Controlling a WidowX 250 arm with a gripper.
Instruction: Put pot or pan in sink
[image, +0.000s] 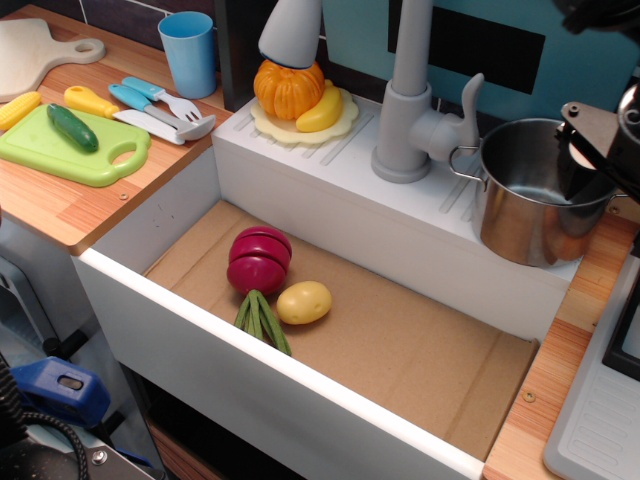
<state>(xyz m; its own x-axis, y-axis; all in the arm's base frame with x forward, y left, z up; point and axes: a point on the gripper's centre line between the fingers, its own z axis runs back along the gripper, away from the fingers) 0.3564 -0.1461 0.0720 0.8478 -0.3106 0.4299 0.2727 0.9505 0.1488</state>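
The shiny steel pot (528, 225) stands on the sink's raised white back ledge (330, 185) at the right, beside the grey faucet (405, 110). One wire loop handle points at the faucet. My gripper (600, 172) is at the pot's right rim, partly cut off by the frame edge. One dark finger (574, 172) reaches inside the pot and the other seems to be outside the rim, so the jaws look open around the pot wall. The white sink (250, 352) with its brown floor lies below and to the left of the pot.
A purple toy vegetable (259, 259), a yellow potato (304, 301) and green stalks (260, 320) lie on the sink floor at the left. An orange and banana on a plate (300, 95) sit on the ledge. A blue cup (189, 52), cutlery and a green cutting board (70, 145) are on the left counter.
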